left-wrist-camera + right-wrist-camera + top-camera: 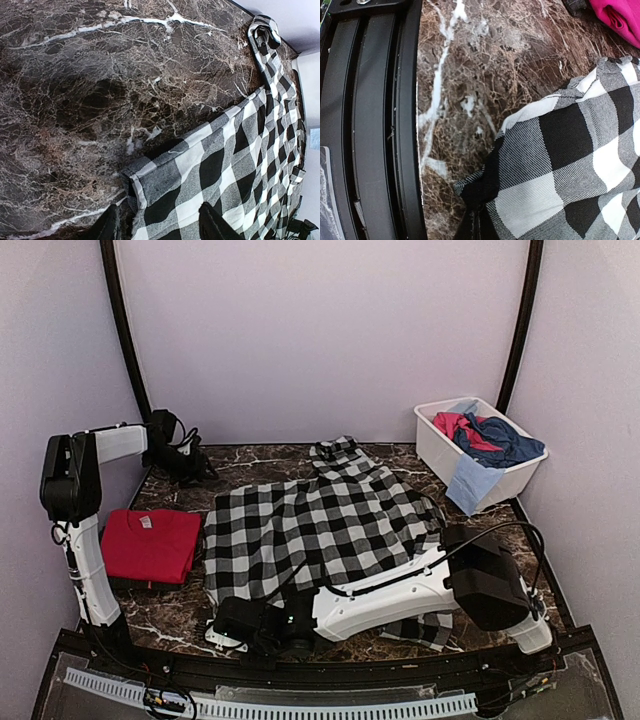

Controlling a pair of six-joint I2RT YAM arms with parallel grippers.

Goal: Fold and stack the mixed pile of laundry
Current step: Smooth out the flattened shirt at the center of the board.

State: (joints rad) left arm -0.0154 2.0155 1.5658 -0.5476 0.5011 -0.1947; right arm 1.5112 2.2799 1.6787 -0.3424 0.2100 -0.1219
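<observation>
Checked shirt (320,525): spread flat;
Left gripper (162,222): released; fingers apart over 1 far corner;
Right gripper (472,226): clenched on shirt's near corner;
Red tee (150,545): folded, left

The checked garment (320,525), black and white, lies spread almost flat in the middle of the table (180,615). One narrow part of it reaches to the far edge, curled at its end. Its near left corner is bunched up and pinched in my right gripper (471,226). The red tee (150,545) lies folded in a neat square at the left, just beside the checked garment. At the far right, the pink piece (452,425) and the navy blue tee (505,440) lie crumpled together in the tub (515,480). The light blue piece (468,483) hangs over its near wall.
</observation>
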